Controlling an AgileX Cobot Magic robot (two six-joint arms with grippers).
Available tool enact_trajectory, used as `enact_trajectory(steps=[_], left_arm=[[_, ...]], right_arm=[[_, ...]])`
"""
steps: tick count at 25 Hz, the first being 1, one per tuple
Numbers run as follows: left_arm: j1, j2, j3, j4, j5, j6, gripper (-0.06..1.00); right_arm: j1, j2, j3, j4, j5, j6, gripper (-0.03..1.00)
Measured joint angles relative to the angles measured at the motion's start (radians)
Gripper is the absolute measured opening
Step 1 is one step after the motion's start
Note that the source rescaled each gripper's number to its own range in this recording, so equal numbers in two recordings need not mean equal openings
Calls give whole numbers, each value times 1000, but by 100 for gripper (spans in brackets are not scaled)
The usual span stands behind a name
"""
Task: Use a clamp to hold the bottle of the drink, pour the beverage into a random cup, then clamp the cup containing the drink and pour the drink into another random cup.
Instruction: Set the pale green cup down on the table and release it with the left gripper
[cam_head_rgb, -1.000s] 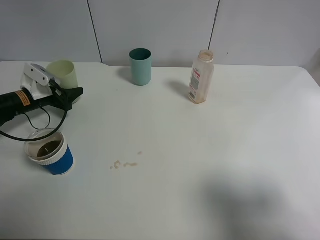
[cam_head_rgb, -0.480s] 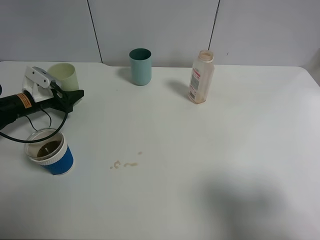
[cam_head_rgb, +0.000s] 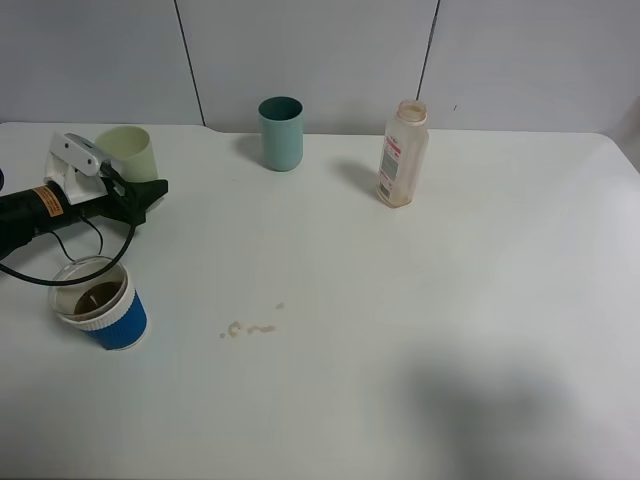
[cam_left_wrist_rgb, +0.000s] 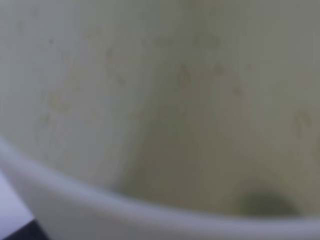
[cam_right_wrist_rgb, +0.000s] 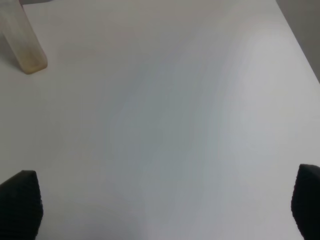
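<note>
My left gripper (cam_head_rgb: 150, 190) is at the far left of the table, closed around the lower part of a pale green cup (cam_head_rgb: 126, 150) that stands upright. In the left wrist view that cup (cam_left_wrist_rgb: 160, 100) fills the frame, with brownish residue on its wall. A blue cup with a white rim (cam_head_rgb: 100, 305) holds brown drink in front of the left arm. A teal cup (cam_head_rgb: 281, 133) stands at the back middle. The nearly empty clear bottle (cam_head_rgb: 403, 153) stands uncapped at the back right and also shows in the right wrist view (cam_right_wrist_rgb: 22, 40). My right gripper (cam_right_wrist_rgb: 165, 205) is open above bare table.
A small brown spill (cam_head_rgb: 250, 328) lies on the white table (cam_head_rgb: 450, 300) right of the blue cup. The left arm's black cable (cam_head_rgb: 60, 270) loops beside the blue cup. A grey panelled wall runs behind the table.
The left gripper and the pale green cup stayed still. Nothing else moved either.
</note>
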Motion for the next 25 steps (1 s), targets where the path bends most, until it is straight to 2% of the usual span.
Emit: enact_trajectory(steps=[9,13,19,23,25], left_arm=[[0,0,0,-1,0,-175,3],[-3,0,0,-4,0,-250,25],[-7,5,0,-4,-1,-283,39],[-8,5,0,-6,-1,-357,68],[-8,0,0,-7,-1,-376,75]], right_arm=[[0,0,0,0,0,0,100],[0,0,0,0,0,0,100],[0,0,0,0,0,0,100],[0,0,0,0,0,0,100],[0,0,0,0,0,0,100]])
